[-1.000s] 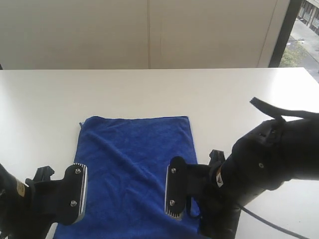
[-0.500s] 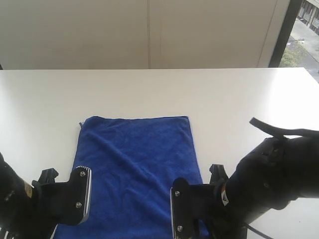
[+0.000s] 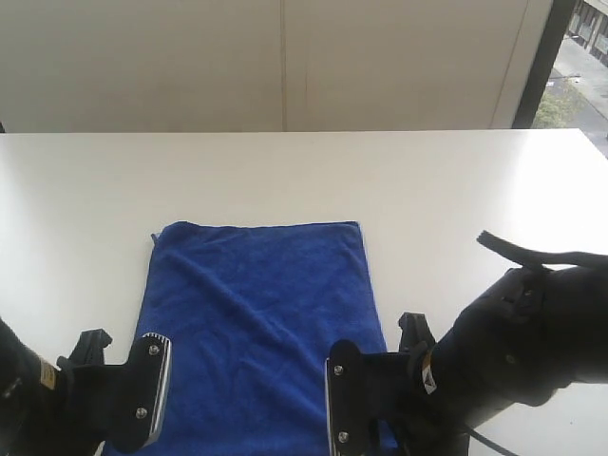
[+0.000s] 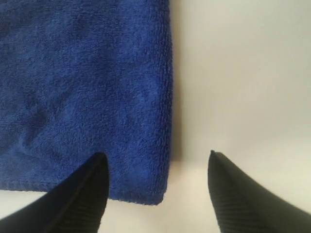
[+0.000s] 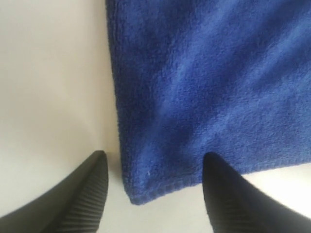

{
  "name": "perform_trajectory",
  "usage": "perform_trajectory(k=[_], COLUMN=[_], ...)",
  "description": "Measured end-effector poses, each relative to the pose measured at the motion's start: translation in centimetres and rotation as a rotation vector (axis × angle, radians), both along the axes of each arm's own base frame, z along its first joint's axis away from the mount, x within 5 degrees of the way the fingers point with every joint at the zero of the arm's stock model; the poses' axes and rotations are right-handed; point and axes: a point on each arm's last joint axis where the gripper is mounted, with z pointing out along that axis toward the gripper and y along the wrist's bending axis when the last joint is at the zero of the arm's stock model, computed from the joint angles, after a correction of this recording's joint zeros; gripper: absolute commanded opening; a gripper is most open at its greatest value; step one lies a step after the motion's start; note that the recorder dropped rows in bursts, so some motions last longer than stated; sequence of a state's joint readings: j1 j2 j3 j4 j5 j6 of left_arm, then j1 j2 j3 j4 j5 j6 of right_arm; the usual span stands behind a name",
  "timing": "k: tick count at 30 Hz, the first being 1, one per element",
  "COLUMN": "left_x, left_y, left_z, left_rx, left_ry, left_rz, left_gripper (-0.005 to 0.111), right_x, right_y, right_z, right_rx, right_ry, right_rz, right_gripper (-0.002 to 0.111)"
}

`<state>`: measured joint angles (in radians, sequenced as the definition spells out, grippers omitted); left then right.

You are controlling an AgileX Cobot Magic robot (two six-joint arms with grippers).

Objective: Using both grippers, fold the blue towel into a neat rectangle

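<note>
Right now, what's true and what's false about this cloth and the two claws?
The blue towel lies spread on the white table. True.
The left gripper is clamped on the towel. False: its jaws stand open astride one near corner.
The right gripper is open over the other near corner. True.
The towel hangs over the table's far edge. False: its far edge lies well inside the table.
</note>
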<state>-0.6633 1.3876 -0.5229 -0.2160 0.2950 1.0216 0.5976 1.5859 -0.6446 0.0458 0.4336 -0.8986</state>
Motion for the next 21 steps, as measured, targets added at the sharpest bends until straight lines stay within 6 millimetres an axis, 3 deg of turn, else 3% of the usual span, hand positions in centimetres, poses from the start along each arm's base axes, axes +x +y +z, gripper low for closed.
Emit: perform_trajectory(k=[21], left_x=[0.00], left_y=[0.29], left_z=[-0.59], left_rx=[-0.011], left_ry=[-0.064], left_rz=[-0.012], left_gripper=[0.059], right_x=[0.16], right_y=[0.10], right_z=[-0.51], right_rx=[-0.004], right_ry=[0.004], right_rz=[0.000], right_gripper=[0.054])
